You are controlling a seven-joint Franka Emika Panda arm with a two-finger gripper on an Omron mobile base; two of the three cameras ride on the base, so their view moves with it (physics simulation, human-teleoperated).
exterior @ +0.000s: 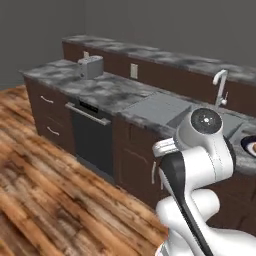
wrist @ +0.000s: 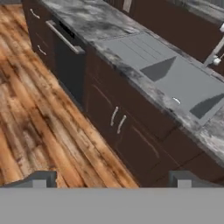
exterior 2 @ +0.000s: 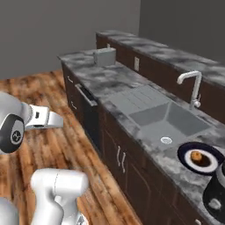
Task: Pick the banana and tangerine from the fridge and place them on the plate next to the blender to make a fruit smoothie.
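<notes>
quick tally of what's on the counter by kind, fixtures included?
Toaster: 1
Sink: 1
Faucet: 1
Plate: 1
Fruit on the plate, an orange-brown piece: 1
Blender, dark base at the frame edge: 1
Total: 6

A kitchen: marble counter (exterior 2: pixel 110 81), sink (exterior 2: pixel 169 121), tap (exterior 2: pixel 192 88), dark cabinets (wrist: pixel 127 131).
</notes>
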